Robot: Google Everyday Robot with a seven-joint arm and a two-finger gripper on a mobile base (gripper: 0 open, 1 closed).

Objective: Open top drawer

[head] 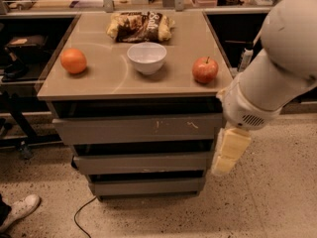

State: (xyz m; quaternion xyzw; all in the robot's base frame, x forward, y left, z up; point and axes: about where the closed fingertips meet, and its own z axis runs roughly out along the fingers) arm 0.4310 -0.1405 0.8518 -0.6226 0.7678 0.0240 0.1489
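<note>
The top drawer (138, 129) is the widest of three grey-brown fronts in the cabinet. It has a flat front with small white scratches near its middle and no handle, and none of its interior shows. A dark gap runs between it and the tabletop. My gripper (230, 150) is a cream-coloured block hanging from the big white arm (277, 68). It sits just off the cabinet's right front corner, level with the second drawer (141, 161) and a little below the top drawer's right end. It holds nothing that I can see.
On the cabinet top (109, 81) are an orange (73, 61), a white bowl (146, 57), a red apple (205, 70) and a chip bag (140, 26). The third drawer (146, 186) is lowest. A cable (81, 214) and a shoe (19, 211) lie on the floor at left. Shelving stands on both sides.
</note>
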